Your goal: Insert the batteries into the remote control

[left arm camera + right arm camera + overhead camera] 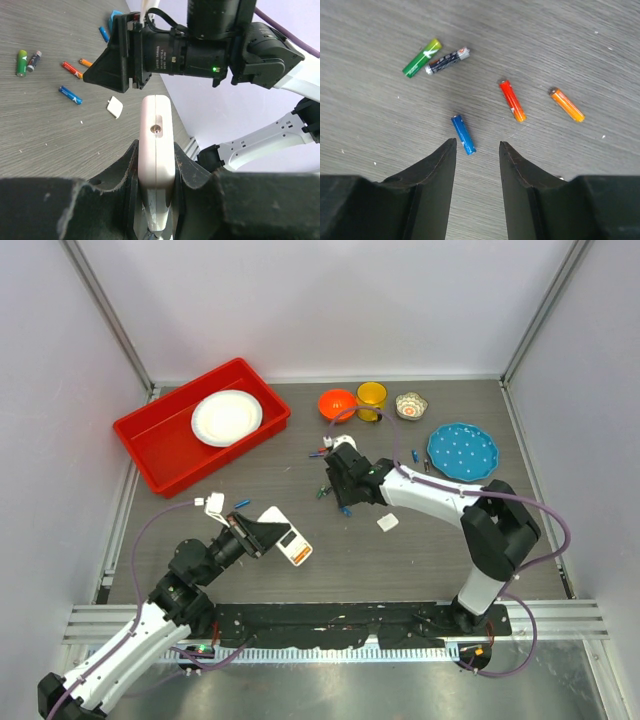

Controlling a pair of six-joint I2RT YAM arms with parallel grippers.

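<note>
Left gripper (156,146) clamps white remote control (156,125) end-on. Right gripper (477,145) has its jaws apart over blue battery (463,134). Black battery (447,60) label print is unreadable.

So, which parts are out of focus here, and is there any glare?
Right wrist view: the blue battery is sharp, the right gripper dark and slightly soft. Left wrist view: the remote is clear, the left gripper blurred. Top view: even light, sheen on the metal ledge.
</note>
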